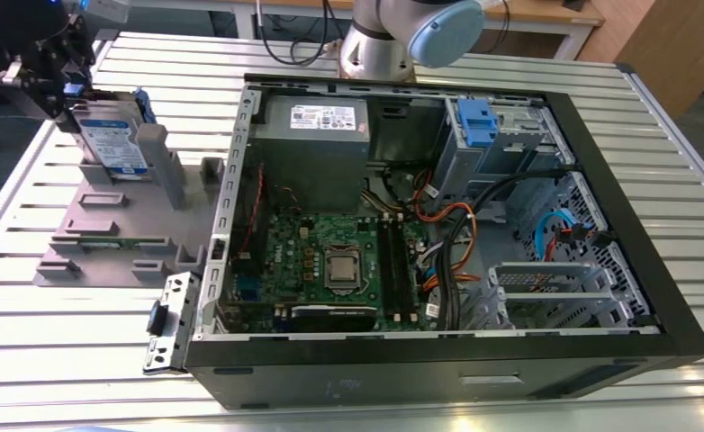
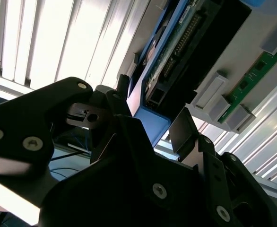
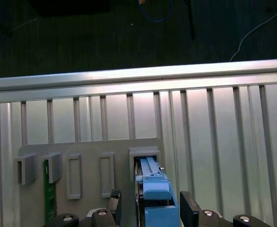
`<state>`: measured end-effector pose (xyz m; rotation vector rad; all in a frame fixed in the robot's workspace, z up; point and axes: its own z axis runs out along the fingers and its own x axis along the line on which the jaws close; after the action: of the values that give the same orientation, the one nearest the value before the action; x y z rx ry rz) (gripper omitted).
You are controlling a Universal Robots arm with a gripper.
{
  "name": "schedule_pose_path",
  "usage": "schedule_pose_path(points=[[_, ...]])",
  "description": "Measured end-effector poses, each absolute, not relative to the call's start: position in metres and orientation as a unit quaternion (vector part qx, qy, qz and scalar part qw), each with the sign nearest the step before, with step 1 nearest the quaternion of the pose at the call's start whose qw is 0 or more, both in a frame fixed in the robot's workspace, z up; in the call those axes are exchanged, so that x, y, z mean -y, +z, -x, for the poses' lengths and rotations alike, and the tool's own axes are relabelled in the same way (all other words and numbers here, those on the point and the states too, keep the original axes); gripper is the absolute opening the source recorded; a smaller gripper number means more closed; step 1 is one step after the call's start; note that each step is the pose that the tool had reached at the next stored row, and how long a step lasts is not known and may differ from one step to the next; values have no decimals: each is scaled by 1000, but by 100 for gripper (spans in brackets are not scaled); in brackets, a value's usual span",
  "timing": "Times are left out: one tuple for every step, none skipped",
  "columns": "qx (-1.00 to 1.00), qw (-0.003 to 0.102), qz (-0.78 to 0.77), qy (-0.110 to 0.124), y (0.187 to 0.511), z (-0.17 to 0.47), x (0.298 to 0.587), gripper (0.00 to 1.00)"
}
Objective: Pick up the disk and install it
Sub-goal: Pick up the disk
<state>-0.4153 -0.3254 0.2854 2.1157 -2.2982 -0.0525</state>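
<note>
**benchrat:** so where's the disk [image 1: 110, 139] sitting?

**slotjockey:** it's standing on edge in the end slot of the grey holder [image 1: 100, 225]. That's on the slatted table [image 1: 40, 315], at the exterior view's left of the open PC case [image 1: 448, 364]. Label showing, blue bracket round it.

**benchrat:** gripper got it?

**slotjockey:** nope, not clamped. The gripper [image 3: 150, 208] straddles the disk's upper end with its jaws spread. In the first wrist view a sliver of holder shows between one finger [image 3: 116, 203] and the bracket. The other one sits just beside the bracket.

**benchrat:** room to move?

**slotjockey:** decent. It's open air above the disk, apart from the gripper itself. Bare slats run past the holder out to the table's edge rail [image 3: 138, 78]. A green memory stick [image 3: 47, 198] stands a few slots over, well apart. The case wall is near the holder, with a narrow strip of table between them. Inside the case, the blue-latched drive bay [image 1: 478, 121] sits at the far corner, past the power supply [image 1: 316, 135].
</note>
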Motion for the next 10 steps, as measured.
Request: schedule_pose_path(points=[[734, 9, -678, -17, 285, 415, 325, 60], [732, 9, -681, -17, 285, 415, 325, 60], [730, 9, -683, -17, 284, 415, 325, 60], [728, 9, -685, -17, 284, 415, 325, 60], [726, 9, -687, -17, 284, 415, 325, 60], [724, 9, -689, -17, 283, 415, 325, 60], [723, 9, -690, -17, 283, 415, 324, 60], [722, 9, -691, -17, 283, 415, 324, 60], [722, 9, -692, -17, 282, 414, 323, 60], [721, 9, -693, -17, 282, 414, 323, 60]])
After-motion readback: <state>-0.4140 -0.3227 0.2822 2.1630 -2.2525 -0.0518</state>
